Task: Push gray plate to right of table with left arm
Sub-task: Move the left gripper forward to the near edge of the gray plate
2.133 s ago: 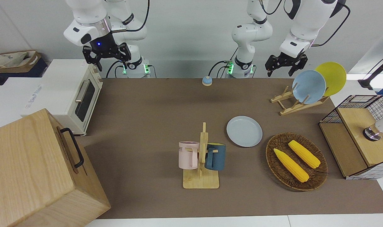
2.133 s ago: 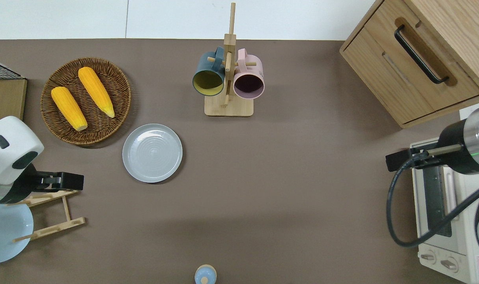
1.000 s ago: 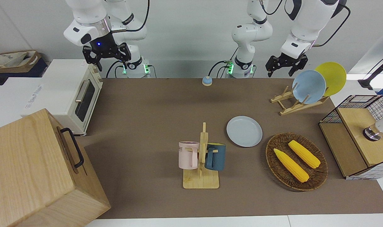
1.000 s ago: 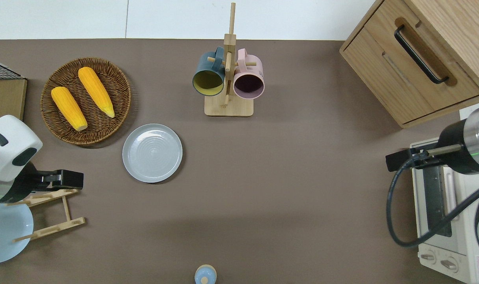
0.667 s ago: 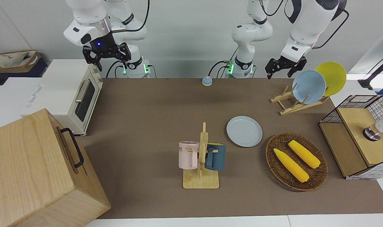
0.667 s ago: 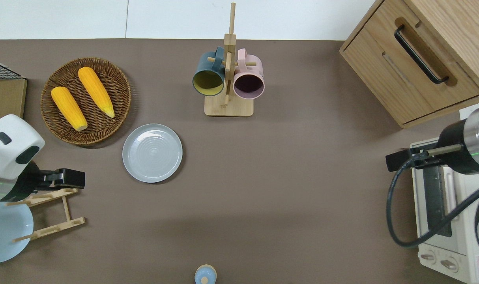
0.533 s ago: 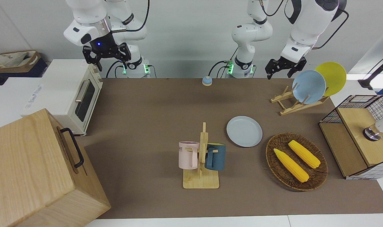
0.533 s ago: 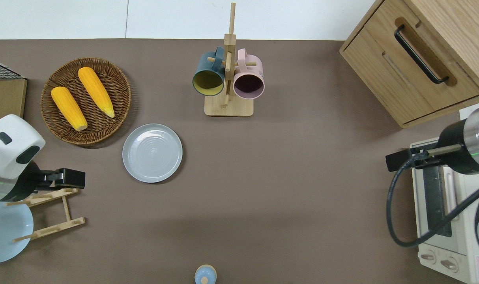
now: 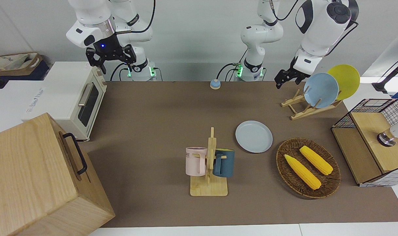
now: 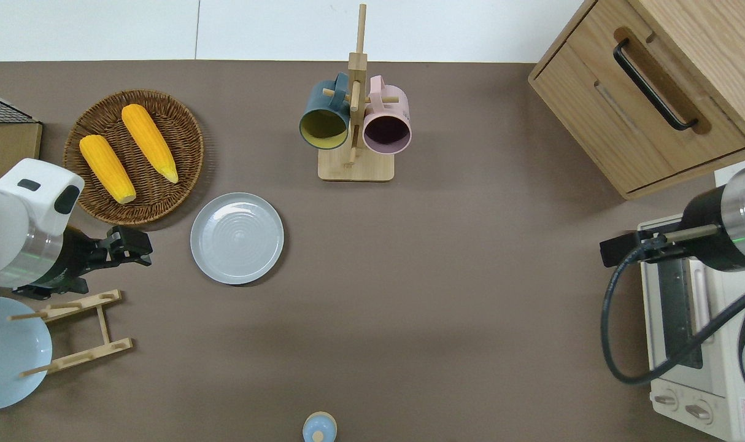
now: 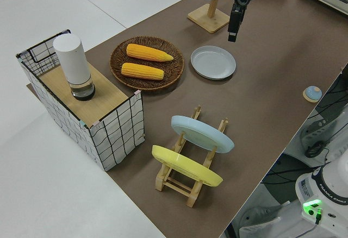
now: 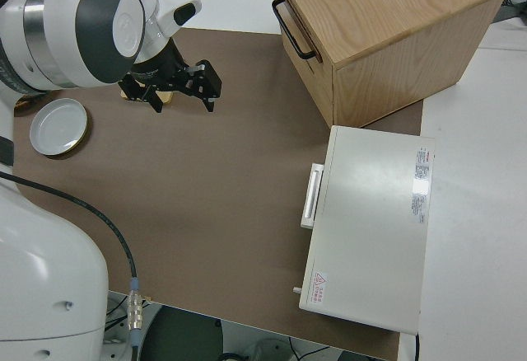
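Left gripper (image 10: 140,249) has swung toward the gray plate (image 10: 237,238); its fingers are open.

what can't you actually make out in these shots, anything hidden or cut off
- Yellow plate: absent from the overhead view, past its edge; in the front view the blue plate covers part of it.
- Toaster oven: overhead, cut by the frame edge and crossed by the parked right arm.
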You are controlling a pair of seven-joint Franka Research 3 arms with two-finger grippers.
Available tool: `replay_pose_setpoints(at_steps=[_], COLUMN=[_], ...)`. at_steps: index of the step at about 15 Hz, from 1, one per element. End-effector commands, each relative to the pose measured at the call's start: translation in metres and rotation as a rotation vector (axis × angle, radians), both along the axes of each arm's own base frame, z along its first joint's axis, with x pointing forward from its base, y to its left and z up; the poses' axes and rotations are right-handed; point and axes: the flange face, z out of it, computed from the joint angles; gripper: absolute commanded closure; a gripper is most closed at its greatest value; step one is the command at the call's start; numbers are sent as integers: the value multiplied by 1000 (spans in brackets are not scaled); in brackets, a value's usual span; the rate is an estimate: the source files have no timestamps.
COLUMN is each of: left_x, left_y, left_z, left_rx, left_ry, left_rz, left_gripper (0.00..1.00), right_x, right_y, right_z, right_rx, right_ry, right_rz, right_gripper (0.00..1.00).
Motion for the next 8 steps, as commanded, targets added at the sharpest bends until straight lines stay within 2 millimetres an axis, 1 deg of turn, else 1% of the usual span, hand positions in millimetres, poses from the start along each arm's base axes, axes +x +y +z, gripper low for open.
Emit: replay_pose_setpoints(at_steps=[1, 4, 8], left_x=[15, 19, 16], left_y=[-7, -12, -14], left_z=[-22, -43, -77], left_rx=[-4, -3, 0], left_ry=[-17, -19, -36], left_rz=[159, 207, 245], left_gripper=[7, 5, 7], right_x=[-2, -2, -2], right_y=[-2, -2, -2], right_z=[4, 4, 4], right_rx=[9, 9, 9], right_ry=[5, 5, 5], right_rz=[-8, -8, -6], right_gripper=[17, 17, 17])
